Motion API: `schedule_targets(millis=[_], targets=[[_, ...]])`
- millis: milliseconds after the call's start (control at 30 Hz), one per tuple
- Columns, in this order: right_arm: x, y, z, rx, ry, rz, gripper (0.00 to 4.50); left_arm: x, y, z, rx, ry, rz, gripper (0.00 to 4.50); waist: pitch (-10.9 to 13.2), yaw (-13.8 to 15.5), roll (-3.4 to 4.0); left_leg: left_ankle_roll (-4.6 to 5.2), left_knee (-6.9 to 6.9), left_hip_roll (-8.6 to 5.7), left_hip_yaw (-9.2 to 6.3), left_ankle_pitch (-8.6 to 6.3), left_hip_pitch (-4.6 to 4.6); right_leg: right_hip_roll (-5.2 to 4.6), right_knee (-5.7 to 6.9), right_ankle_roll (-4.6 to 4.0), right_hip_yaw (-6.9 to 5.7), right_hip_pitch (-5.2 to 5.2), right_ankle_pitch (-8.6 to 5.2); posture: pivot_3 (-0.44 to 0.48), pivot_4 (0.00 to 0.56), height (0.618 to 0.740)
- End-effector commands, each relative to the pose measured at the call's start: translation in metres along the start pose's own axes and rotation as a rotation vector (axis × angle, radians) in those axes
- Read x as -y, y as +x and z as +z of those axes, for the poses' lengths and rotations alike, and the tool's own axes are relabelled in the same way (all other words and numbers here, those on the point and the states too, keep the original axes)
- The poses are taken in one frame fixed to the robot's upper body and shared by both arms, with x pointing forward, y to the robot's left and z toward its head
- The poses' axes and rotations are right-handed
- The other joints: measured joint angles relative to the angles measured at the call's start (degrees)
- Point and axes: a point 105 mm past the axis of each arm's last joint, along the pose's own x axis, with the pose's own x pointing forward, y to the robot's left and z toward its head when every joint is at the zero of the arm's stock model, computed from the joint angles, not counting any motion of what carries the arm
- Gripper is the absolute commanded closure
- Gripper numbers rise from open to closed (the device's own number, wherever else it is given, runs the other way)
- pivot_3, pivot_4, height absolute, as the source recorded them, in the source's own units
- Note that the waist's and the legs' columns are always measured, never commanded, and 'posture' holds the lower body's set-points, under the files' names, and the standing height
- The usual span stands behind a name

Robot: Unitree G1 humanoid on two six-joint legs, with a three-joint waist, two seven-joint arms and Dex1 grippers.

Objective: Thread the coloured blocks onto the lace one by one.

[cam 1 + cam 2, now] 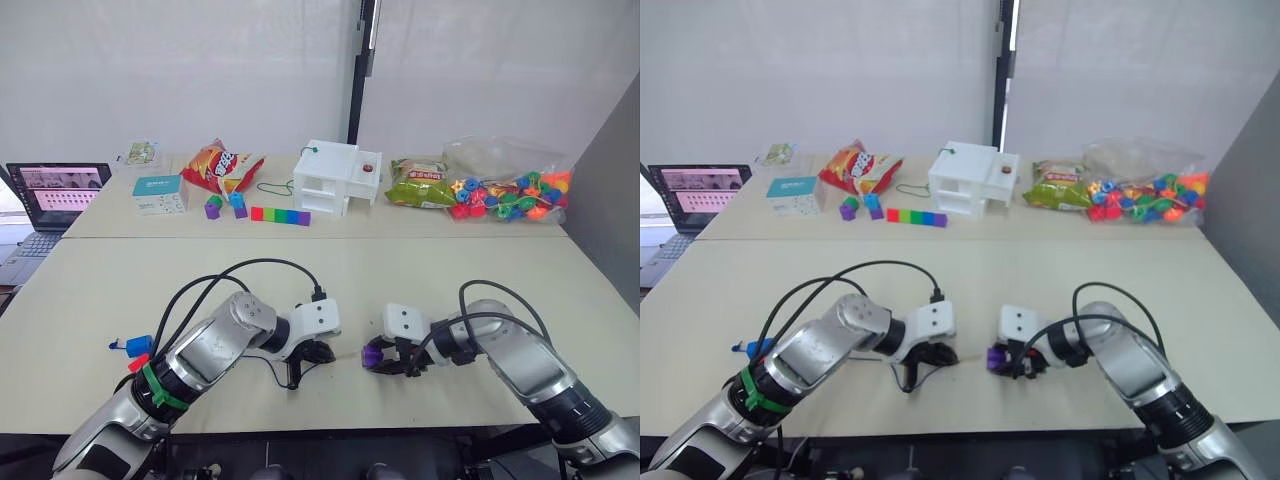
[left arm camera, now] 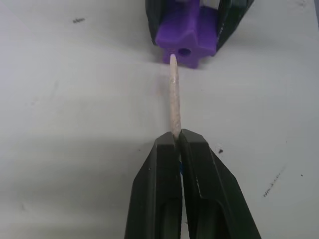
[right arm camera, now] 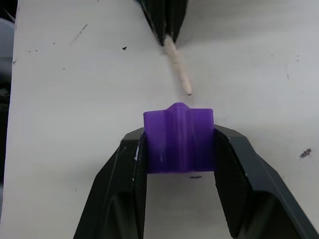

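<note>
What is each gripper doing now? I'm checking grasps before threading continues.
Left gripper: closed on the lace's pale tip.
Right gripper: closed on the purple block.

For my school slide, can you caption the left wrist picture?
The left hand pinches the lace's stiff pale pointed tip, aimed at the hole in the small purple plastic block.

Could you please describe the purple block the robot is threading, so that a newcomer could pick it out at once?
On the near table, look between the two arms. The purple block sits clamped in the right gripper, facing the lace tip. Other purple blocks lie loose on the far table.
</note>
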Motion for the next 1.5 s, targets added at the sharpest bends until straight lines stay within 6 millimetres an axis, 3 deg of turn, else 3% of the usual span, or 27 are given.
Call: schedule_targets(millis=[33,367,900,1133,1267,1500], targets=[[-0.011,0.008,-0.004,-0.017,-0.003,0.070,3.14,0.003,0.000,0.007,0.019,0.023,-0.006,4.48,0.00,0.04,0.00,0.00,0.00,0.00,0.00,0.00,-0.01,0.00,0.00,0.00,0.00,-0.01,0.00,0.000,0.150,0.740],[-0.010,0.009,-0.001,-0.013,-0.015,0.073,3.14,0.007,0.003,-0.001,-0.016,0.028,-0.025,4.48,0.00,0.15,0.00,0.00,0.00,0.01,0.00,0.00,0.00,0.00,0.00,0.00,0.00,-0.01,0.00,0.000,0.150,0.740],[-0.015,0.014,0.006,0.005,-0.028,0.095,3.14,0.006,0.013,0.007,-0.014,0.058,-0.035,4.48,0.00,0.33,0.00,0.00,0.01,0.00,0.00,0.00,0.02,0.00,0.01,0.00,0.00,0.02,0.00,0.000,0.150,0.740],[-0.016,0.015,0.005,0.002,-0.024,0.092,3.14,0.005,0.017,0.028,0.070,0.065,-0.034,4.48,0.00,0.41,0.00,0.00,0.03,-0.01,0.00,0.00,0.02,-0.01,0.01,0.00,0.00,0.04,0.00,0.000,0.150,0.740],[-0.015,0.014,0.004,0.005,-0.012,0.080,3.14,0.008,0.021,0.057,0.224,0.048,-0.034,4.48,0.00,0.50,-0.01,0.00,0.13,-0.01,0.00,0.00,-0.03,-0.02,0.02,0.01,-0.02,0.04,0.00,0.000,0.150,0.740],[-0.015,0.013,0.005,0.016,0.001,0.071,3.14,0.011,0.035,0.040,0.197,0.033,-0.031,4.48,0.00,0.83,-0.01,0.00,0.15,-0.05,-0.01,0.00,0.02,-0.10,0.03,0.03,-0.02,0.13,0.01,0.000,0.150,0.740]])
